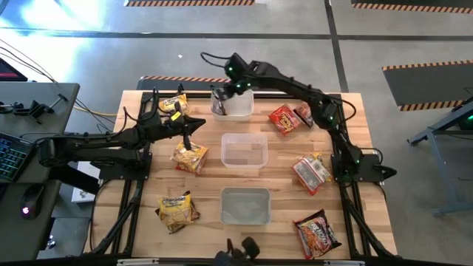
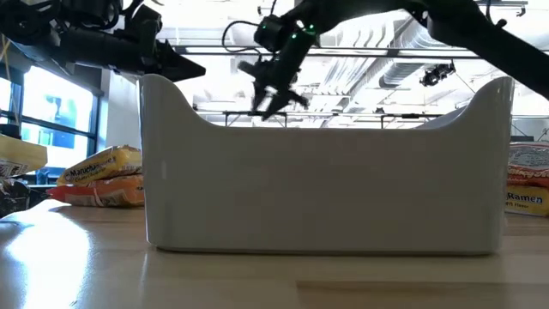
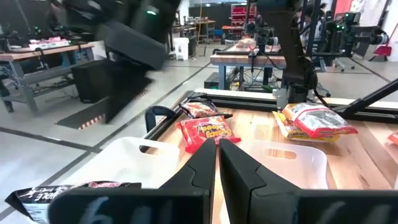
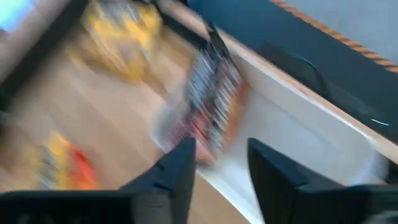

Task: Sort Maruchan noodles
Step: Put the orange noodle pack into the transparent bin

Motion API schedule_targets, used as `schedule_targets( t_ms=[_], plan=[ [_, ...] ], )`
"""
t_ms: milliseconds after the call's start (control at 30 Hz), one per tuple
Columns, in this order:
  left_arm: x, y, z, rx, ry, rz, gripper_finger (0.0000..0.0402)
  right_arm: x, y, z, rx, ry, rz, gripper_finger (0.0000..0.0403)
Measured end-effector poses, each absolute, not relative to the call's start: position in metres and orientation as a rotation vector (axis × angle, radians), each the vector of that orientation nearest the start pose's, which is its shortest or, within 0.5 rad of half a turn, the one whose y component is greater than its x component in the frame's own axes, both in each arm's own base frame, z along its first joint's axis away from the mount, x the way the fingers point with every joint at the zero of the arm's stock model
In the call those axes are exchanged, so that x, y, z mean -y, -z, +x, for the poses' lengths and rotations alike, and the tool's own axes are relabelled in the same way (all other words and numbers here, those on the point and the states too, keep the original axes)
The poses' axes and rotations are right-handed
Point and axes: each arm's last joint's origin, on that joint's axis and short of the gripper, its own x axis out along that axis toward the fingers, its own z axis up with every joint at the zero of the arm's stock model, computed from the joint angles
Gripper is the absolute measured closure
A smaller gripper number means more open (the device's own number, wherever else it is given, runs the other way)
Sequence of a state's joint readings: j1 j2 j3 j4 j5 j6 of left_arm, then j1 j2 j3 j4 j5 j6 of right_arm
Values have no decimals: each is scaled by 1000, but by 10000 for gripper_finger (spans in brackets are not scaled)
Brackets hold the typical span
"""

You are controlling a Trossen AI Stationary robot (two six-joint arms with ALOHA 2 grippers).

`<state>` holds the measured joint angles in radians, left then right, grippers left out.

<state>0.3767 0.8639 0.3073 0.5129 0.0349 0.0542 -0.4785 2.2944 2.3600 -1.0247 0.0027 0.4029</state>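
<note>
Three clear tubs stand in a row down the table's middle: far [image 1: 238, 105], middle [image 1: 244, 150] and near [image 1: 245, 205]. A dark ramen packet [image 4: 211, 102] stands on edge in the far tub, against its wall. My right gripper [image 4: 222, 149] moves above it, partly open and closing, and touches nothing. Yellow packets [image 1: 190, 155] lie on the left half of the table and red ones [image 1: 284, 118] on the right half. My left gripper [image 3: 217, 155] is shut and empty. It points level over the table, above the yellow packets [image 1: 174, 103].
More packets lie flat on the wood: a yellow one near the front left [image 1: 177, 210], and red ones at mid right [image 1: 312, 171] and front right [image 1: 318, 233]. In the low view the near tub [image 2: 326, 172] fills the foreground. Black frame rails edge the table.
</note>
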Motion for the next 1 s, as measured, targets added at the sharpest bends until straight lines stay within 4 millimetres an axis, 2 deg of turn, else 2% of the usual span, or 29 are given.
schedule_targets(
  t_ms=[67, 167, 200, 300, 400, 500, 733, 833, 933, 1000],
  plan=[
    [-68, -222, 172, -51, -353, 47, 390, 225, -287, 435, -926, 651, 542, 315],
    [-68, -222, 172, -45, -365, 49, 390, 227, -258, 443, -977, 652, 512, 380],
    [-68, -223, 172, -45, -365, 49, 390, 228, -249, 445, -987, 647, 507, 391],
    [-69, -224, 172, -40, -367, 50, 390, 230, -227, 452, -990, 605, 524, 384],
    [-69, -224, 172, -42, -368, 49, 390, 229, -222, 459, -939, 531, 550, 386],
    [-69, -224, 172, -43, -370, 49, 390, 228, -224, 463, -895, 471, 566, 400],
    [-69, -223, 172, -52, -374, 54, 390, 226, -233, 466, -846, 348, 558, 402],
    [-69, -222, 172, -63, -374, 49, 390, 219, -260, 459, -831, 333, 448, 402],
    [-69, -221, 172, -70, -374, 43, 390, 207, -297, 447, -812, 400, 258, 402],
    [-69, -221, 172, -70, -374, 38, 390, 201, -313, 438, -785, 425, 181, 403]
  ],
)
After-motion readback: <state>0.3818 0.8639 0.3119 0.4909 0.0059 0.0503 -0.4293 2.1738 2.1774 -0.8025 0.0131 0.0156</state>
